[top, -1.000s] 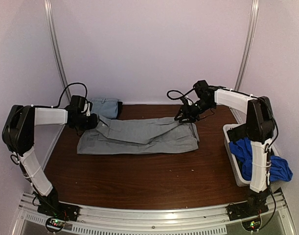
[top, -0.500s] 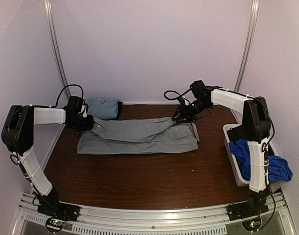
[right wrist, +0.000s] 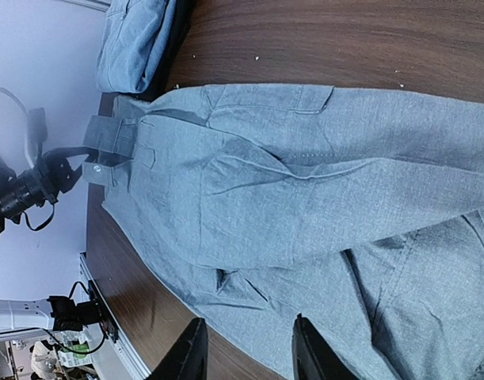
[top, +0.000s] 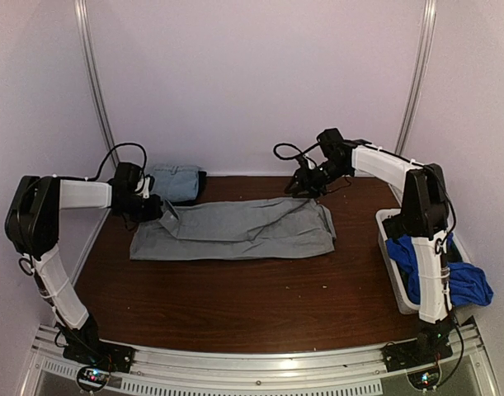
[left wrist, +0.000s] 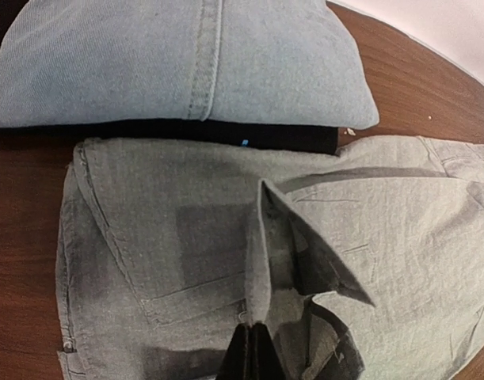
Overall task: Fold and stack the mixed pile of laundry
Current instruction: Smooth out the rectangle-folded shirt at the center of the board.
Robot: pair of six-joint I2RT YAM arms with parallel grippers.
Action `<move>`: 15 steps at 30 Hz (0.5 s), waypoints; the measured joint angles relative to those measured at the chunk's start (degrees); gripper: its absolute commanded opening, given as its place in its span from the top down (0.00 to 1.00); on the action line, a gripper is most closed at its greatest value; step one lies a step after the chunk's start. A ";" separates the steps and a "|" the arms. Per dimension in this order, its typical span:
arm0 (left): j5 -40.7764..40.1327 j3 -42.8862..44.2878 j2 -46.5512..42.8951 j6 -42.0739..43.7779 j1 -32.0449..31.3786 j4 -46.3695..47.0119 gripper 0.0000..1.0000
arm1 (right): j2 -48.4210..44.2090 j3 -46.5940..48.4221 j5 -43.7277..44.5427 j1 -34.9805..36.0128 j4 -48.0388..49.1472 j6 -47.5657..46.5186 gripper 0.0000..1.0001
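A: Noted grey trousers [top: 235,229] flat mid-table, waistband pinched in closed left gripper [left wrist: 250,348]; right gripper [right wrist: 248,323] spread open above the leg end

B: Risk of bunching if pulled one-sided; could also drag into folded denim stack [left wrist: 186,55] just behind

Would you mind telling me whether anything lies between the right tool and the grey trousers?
Nothing visible does: the open right tool hangs by the leg end of the grey trousers, only air between them.

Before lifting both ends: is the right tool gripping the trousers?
No, the right tool is open, with nothing between its fingers, above the trousers.
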 measured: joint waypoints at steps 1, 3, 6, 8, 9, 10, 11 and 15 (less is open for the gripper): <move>0.11 0.26 0.04 0.15 0.00 -0.20 0.86 | 0.44 0.63 0.00 0.00 0.02 0.09 0.61; 0.07 0.94 0.04 0.63 0.00 -0.57 0.69 | 1.20 1.46 0.00 0.07 -0.02 0.15 0.60; -0.63 1.53 -0.02 0.66 0.00 -0.87 0.50 | 2.38 2.58 0.00 0.35 -0.15 0.42 0.59; -1.40 1.51 -0.13 0.57 0.09 -1.40 0.43 | 3.48 4.04 0.00 0.70 -0.31 0.85 0.58; -1.88 1.51 -0.22 0.48 0.20 -1.79 0.41 | 4.22 5.07 0.00 0.94 -0.37 1.07 0.58; -2.16 1.51 -0.37 0.42 0.33 -2.03 0.37 | 5.03 6.16 0.00 1.20 -0.37 1.22 0.58; -2.27 1.51 -0.68 0.33 0.61 -2.14 0.34 | 5.77 7.21 0.00 1.51 -0.26 1.40 0.57; -1.60 2.23 -2.03 1.44 1.79 -3.02 0.31 | 7.98 9.01 0.00 2.71 0.33 2.10 0.57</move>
